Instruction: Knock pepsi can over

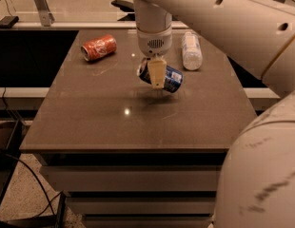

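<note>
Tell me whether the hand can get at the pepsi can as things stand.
Probably yes. The hand hangs over the middle of the table, right against the tilted pepsi can. Nothing stands between them; the orange can and the clear bottle lie farther back, to either side.
</note>
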